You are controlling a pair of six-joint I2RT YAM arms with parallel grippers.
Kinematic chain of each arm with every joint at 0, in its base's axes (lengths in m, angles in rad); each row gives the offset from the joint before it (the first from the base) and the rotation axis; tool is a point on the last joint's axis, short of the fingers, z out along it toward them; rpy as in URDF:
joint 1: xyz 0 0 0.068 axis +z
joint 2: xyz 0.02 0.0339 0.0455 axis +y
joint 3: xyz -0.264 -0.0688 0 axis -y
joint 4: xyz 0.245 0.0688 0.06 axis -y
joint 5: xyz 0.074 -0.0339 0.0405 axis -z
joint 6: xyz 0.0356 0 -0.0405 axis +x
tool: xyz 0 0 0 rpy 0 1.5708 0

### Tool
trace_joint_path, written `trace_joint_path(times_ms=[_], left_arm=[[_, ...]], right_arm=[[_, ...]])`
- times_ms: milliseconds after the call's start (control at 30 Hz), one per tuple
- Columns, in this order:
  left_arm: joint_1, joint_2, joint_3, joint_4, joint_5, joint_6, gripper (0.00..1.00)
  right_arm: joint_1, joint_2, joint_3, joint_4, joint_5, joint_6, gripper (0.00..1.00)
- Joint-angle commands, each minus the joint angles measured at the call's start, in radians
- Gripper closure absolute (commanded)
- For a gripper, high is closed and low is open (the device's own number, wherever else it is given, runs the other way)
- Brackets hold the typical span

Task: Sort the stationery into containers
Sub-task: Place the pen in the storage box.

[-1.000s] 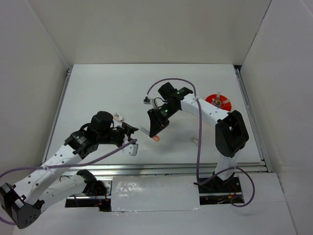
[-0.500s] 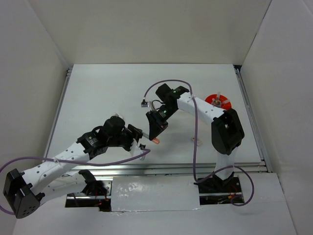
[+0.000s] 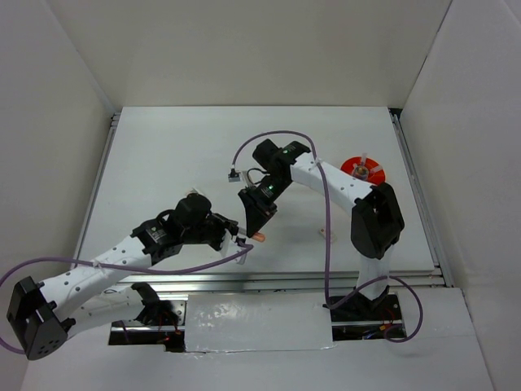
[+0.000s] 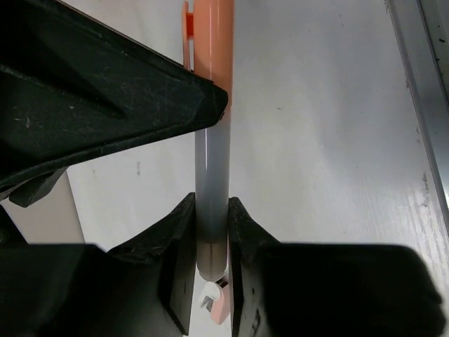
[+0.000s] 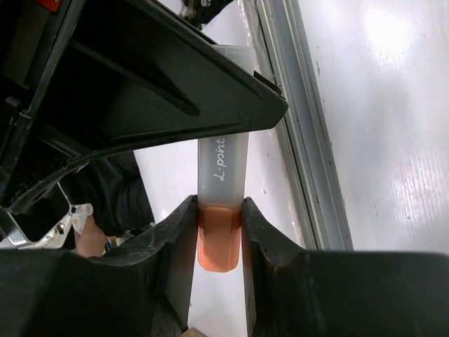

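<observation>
Both arms are holding one pen (image 4: 212, 161), a frosted barrel with an orange cap, near the 6 o'clock edge of the table (image 3: 179, 155). The left gripper (image 4: 212, 232) is pinching the barrel with its jaws narrow. The right gripper (image 5: 219, 235) is clamping the cap end just as tightly, so the two are facing each other along the pen. In each wrist view the pen's long axis is running from 12 to 6 o'clock. Overhead, the orange tub (image 3: 350, 167) is sitting at about 2 o'clock from the pen, well apart, beside the right arm. That arm is the nearer one, but it is probably the one that should be releasing.
</observation>
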Motion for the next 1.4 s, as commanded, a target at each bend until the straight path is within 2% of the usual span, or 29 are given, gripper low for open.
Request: trace_joint_path(times_ms=[0, 33, 67, 133, 267, 300, 367, 433, 467, 533, 567, 667, 800, 933, 1133, 1367], left_arm=[[-0.009, 0.0, 0.015, 0.027, 0.047, -0.075, 0.89], [-0.009, -0.008, 0.021, 0.024, 0.05, -0.104, 0.95], [-0.01, -0.013, 0.024, 0.027, 0.055, -0.127, 0.99], [-0.01, -0.029, 0.032, 0.019, 0.078, -0.199, 1.0], [-0.013, -0.071, 0.041, 0.024, 0.145, -0.337, 1.0], [-0.012, -0.083, 0.047, 0.036, 0.179, -0.431, 1.0], [0.01, -0.085, 0.058, 0.094, 0.208, -0.564, 1.0], [0.052, -0.071, 0.086, 0.122, 0.284, -0.761, 1.0], [0.066, -0.054, 0.101, 0.169, 0.32, -0.906, 1.0], [0.088, -0.039, 0.113, 0.217, 0.361, -1.035, 1.0], [0.085, -0.027, 0.124, 0.266, 0.367, -1.144, 1.0], [0.071, -0.016, 0.136, 0.336, 0.345, -1.283, 1.0], [0.085, 0.02, 0.156, 0.406, 0.361, -1.372, 1.0], [0.097, 0.044, 0.159, 0.438, 0.38, -1.449, 1.0], [0.131, 0.056, 0.161, 0.473, 0.404, -1.504, 1.0], [0.163, 0.067, 0.158, 0.498, 0.438, -1.532, 1.0]], right_arm=[[0.001, 0.015, 0.079, -0.082, -0.036, -0.077, 0.89], [-0.01, 0.024, 0.103, -0.099, -0.042, -0.095, 0.69], [-0.04, 0.033, 0.114, -0.119, -0.062, -0.112, 0.61], [-0.085, 0.032, 0.157, -0.136, -0.07, -0.131, 0.46], [-0.223, 0.039, 0.338, -0.149, -0.021, -0.126, 0.44], [-0.284, 0.033, 0.405, -0.135, -0.007, -0.111, 0.44], [-0.339, -0.01, 0.432, -0.034, -0.003, -0.074, 0.44], [-0.404, -0.097, 0.38, 0.052, -0.022, -0.039, 0.41], [-0.424, -0.166, 0.308, 0.136, -0.042, -0.037, 0.38], [-0.433, -0.229, 0.227, 0.219, -0.067, -0.008, 0.36], [-0.43, -0.255, 0.155, 0.271, -0.081, 0.0, 0.34], [-0.407, -0.315, 0.09, 0.29, -0.144, 0.004, 0.32], [-0.38, -0.358, 0.05, 0.312, -0.211, 0.036, 0.3], [-0.332, -0.433, -0.015, 0.457, -0.201, 0.118, 0.29], [-0.295, -0.426, 0.016, 0.379, -0.21, 0.073, 0.3], [-0.285, -0.438, -0.002, 0.385, -0.288, 0.081, 0.32]])
